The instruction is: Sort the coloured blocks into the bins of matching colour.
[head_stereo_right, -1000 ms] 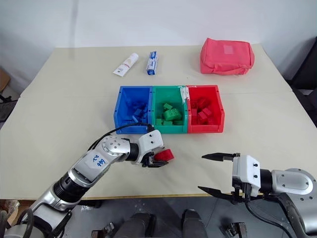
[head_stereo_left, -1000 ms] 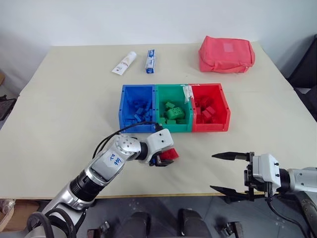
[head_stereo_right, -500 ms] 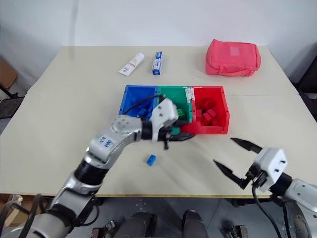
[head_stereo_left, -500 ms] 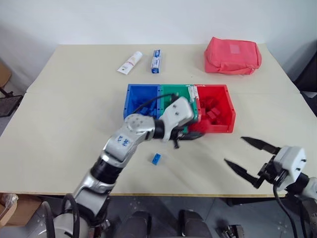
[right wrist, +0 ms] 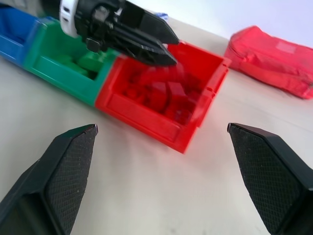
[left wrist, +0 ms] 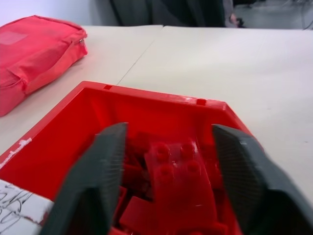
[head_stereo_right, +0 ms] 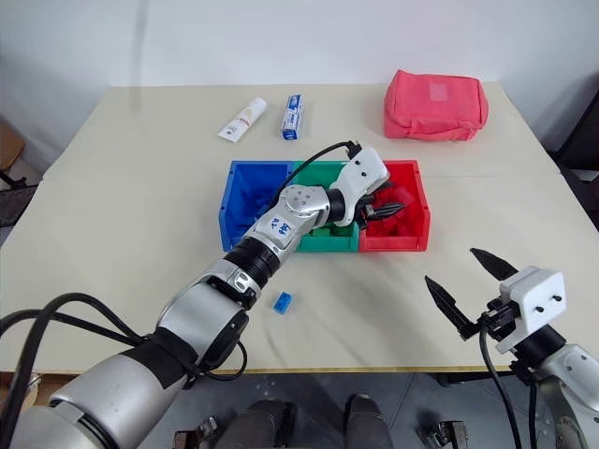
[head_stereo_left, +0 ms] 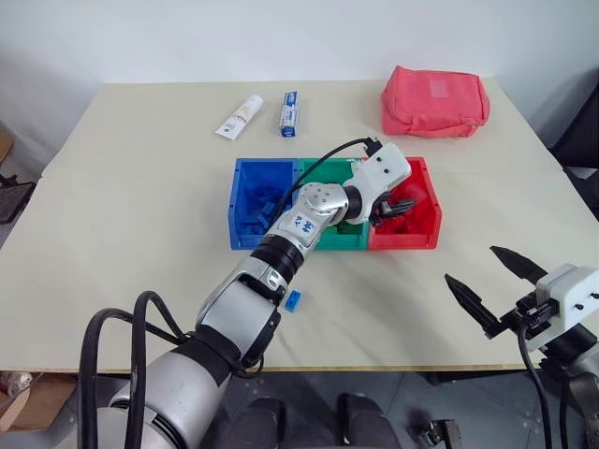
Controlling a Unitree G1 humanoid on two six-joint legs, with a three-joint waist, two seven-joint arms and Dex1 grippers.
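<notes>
- Where the three joined bins sit in a row on the desk [head_stereo_left: 112,206], the left gripper [head_stereo_left: 401,207] hangs over the red bin [head_stereo_left: 423,230], its fingers parted.
- In the left wrist view a red block [left wrist: 178,178] lies between the two fingers [left wrist: 95,181], among the other red blocks in that bin; I cannot tell whether the fingers touch it, so a hold on it cannot be confirmed.
- The left arm reaches forward and across to the right, passing over the green bin [head_stereo_left: 323,170], with the gripper pointing roughly level toward the red bin's far side.
- One small blue block [head_stereo_left: 293,300] lies on the desk in front of the bins, under the left forearm and well apart from both grippers.
- The blue bin [head_stereo_left: 245,178] holds blue blocks, and the green one holds green blocks.
- The right gripper [head_stereo_left: 494,285] hovers above the desk's near right edge, its fingers spread wide and holding nothing, well apart from the bins.
- Behind the bins lie a white tube [head_stereo_left: 237,117], a small blue-and-white box [head_stereo_left: 286,114] and a pink-red pouch [head_stereo_left: 433,101].
</notes>
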